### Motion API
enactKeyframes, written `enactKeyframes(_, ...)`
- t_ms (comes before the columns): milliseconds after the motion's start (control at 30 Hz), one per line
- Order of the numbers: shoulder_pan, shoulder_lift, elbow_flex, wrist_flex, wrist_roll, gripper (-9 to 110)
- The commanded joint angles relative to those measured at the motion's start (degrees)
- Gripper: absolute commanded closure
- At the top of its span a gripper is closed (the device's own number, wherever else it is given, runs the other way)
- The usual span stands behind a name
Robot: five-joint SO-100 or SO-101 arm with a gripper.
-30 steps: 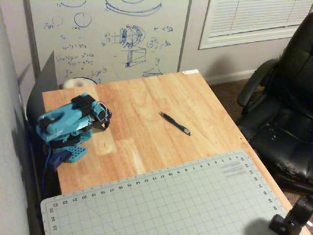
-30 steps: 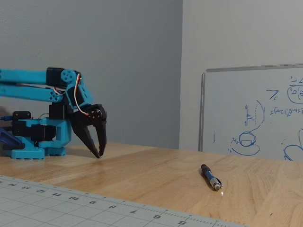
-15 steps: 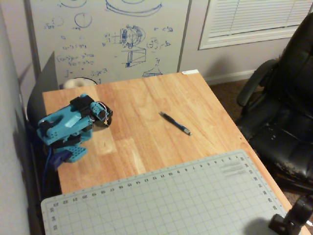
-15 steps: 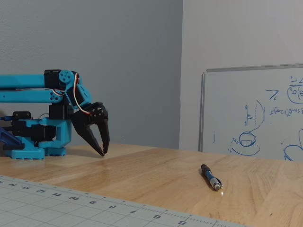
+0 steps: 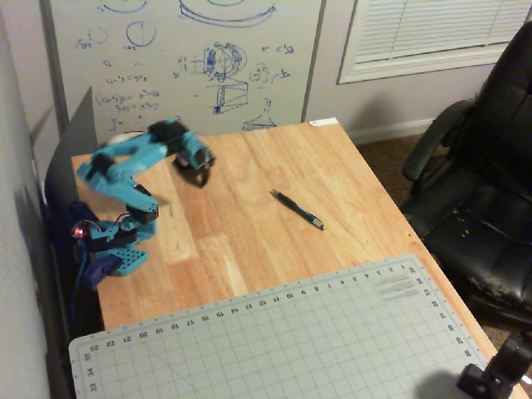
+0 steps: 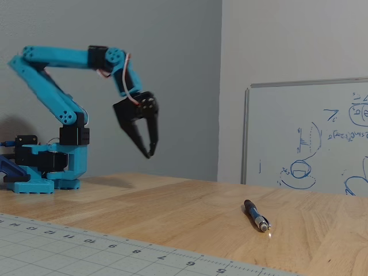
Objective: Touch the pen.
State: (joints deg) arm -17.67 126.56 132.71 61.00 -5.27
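Wooden bench [image 5: 249,241], butcher-block top. Blue arm [image 6: 52,98] bolted near the left edge in the high fixed view, base toward the front-left, elbow folded up and back.

Gripper [image 6: 149,153] hangs in the air well above the bench surface, tips pointing down and slightly toward the pen; in the high view it [image 5: 199,180] sits over the back-left part of the bench. Jaws black, tips drawn together at a point, nothing between them.

Pen [image 5: 297,209] lies flat on bare wood near the middle of the bench, slanted, well apart from the gripper. In the low side view the pen [image 6: 256,215] shows a dark blue-black barrel, silvery tip toward the camera.

Grey gridded cutting mat [image 5: 274,341] covers the front edge of the bench. Whiteboard [image 5: 191,58] with blue sketches stands behind the back edge. Black office chair [image 5: 482,191] stands off the right edge.
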Motion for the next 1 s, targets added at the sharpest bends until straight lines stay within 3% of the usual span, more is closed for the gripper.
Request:
enactKeyframes(0,4.83,-13.71,-19.51,-0.62,0.00,101)
enactKeyframes(400,16.35,-43.95,-51.68,-1.14,-8.17,101)
enactKeyframes(967,15.82,-80.16,-93.69,-0.88,-9.05,101)
